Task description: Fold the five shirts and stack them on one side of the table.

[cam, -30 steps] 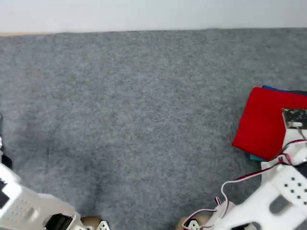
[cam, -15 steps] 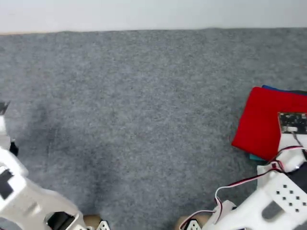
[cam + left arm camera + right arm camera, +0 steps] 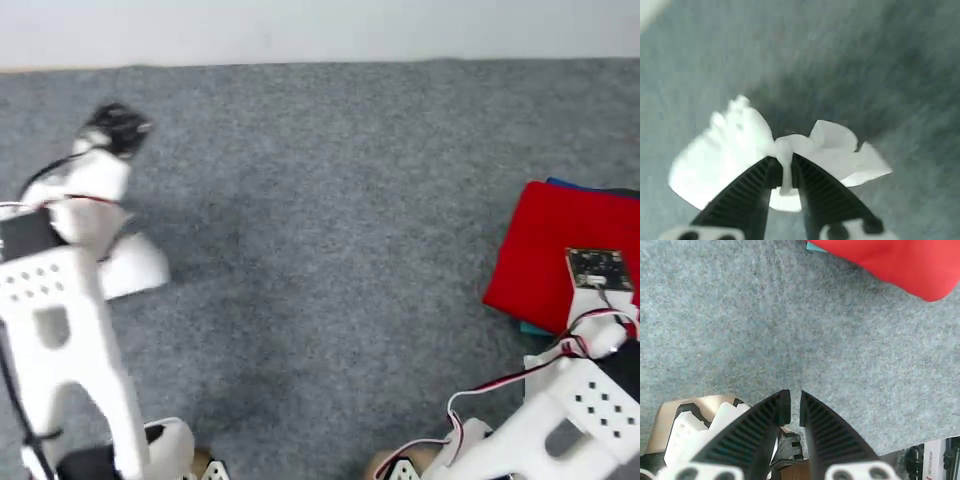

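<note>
While my left gripper (image 3: pixel 784 162) is pinched tight on a bunched fold of the crumpled white cloth shirt (image 3: pixel 730 145), that shirt hangs off it over the left side of the grey felt table cover (image 3: pixel 330 200). The high view has it as a white lump (image 3: pixel 135 268) just beside my left arm. Can't tell if its low end touches the felt.

Right gripper (image 3: pixel 790 402): jaws pressed almost together, thin slit between them, nothing in it. It sits over bare felt by the table's near edge, near the stack (image 3: pixel 530 300).

Step, my read: bringing a fresh shirt in for folding. The white one is not laid out and not folded.

Next move calls for:
- Set the white shirt down mid-table and spread it flat before any fold.
- It's a wad held at one point, so one arm likely won't flatten it. Right gripper should open, take a second edge, and pull apart.
- Limp fabric; I expect it to drag and bunch on the felt.

Containers: the stack is what holds things here.
- A folded red cloth shirt (image 3: pixel 545 250) is on top, at the table's right edge.
- A blue edge (image 3: pixel 570 184) peeks out beneath it on the far side.
- A teal edge (image 3: pixel 535 328) peeks out on the near side.
- Layer count under the red: can't tell.
</note>
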Controlling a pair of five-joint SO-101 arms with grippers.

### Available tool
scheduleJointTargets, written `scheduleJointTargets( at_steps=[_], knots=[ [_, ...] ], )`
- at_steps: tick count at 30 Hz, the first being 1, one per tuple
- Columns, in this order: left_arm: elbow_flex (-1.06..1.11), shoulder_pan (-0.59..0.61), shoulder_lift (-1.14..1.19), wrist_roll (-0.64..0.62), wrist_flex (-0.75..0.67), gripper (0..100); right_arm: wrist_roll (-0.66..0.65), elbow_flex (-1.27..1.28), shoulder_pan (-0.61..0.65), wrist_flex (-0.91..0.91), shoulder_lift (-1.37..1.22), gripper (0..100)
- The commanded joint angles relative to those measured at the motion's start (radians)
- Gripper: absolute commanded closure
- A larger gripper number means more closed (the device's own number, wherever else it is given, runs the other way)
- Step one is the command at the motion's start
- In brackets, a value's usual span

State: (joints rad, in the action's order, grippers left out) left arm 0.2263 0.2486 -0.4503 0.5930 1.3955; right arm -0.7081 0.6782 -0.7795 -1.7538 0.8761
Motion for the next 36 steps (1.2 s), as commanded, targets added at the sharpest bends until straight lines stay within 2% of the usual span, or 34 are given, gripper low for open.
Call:
scheduleJointTargets(
  at_steps=[1, 4, 6, 10, 13, 17, 22, 28, 31, 36],
  knots=[
    [-0.038, -0.293, -0.152, -0.133, 0.003, 100, -0.006, -0.006, -0.012, -0.039, 0.012, 94.8],
    [-0.038, -0.522, -0.180, -0.239, 0.008, 100, -0.006, -0.006, -0.012, -0.039, 0.012, 94.8],
    [-0.036, -0.631, -0.178, -0.302, 0.009, 100, -0.006, -0.006, -0.012, -0.039, 0.012, 94.8],
    [-0.013, -0.735, -0.176, -0.384, 0.002, 99, -0.006, -0.006, -0.012, -0.039, 0.012, 94.8],
    [0.031, -0.727, -0.176, -0.416, 0.005, 94, -0.006, -0.006, -0.012, -0.039, 0.012, 94.8],
    [0.073, -0.612, -0.176, -0.468, 0.003, 80, -0.006, -0.006, -0.012, -0.039, 0.012, 94.8],
    [0.085, -0.514, -0.176, -0.473, -0.017, 79, -0.006, -0.006, -0.012, -0.039, 0.012, 94.8],
    [0.173, -0.411, -0.153, -0.473, -0.238, 79, -0.006, -0.006, -0.012, -0.041, 0.012, 94.8],
    [0.203, -0.393, -0.054, -0.473, -0.301, 79, -0.006, -0.006, -0.012, -0.041, 0.012, 94.8],
    [0.124, -0.390, 0.167, -0.474, -0.311, 79, -0.006, -0.006, -0.012, -0.041, 0.012, 94.8]
  ],
)
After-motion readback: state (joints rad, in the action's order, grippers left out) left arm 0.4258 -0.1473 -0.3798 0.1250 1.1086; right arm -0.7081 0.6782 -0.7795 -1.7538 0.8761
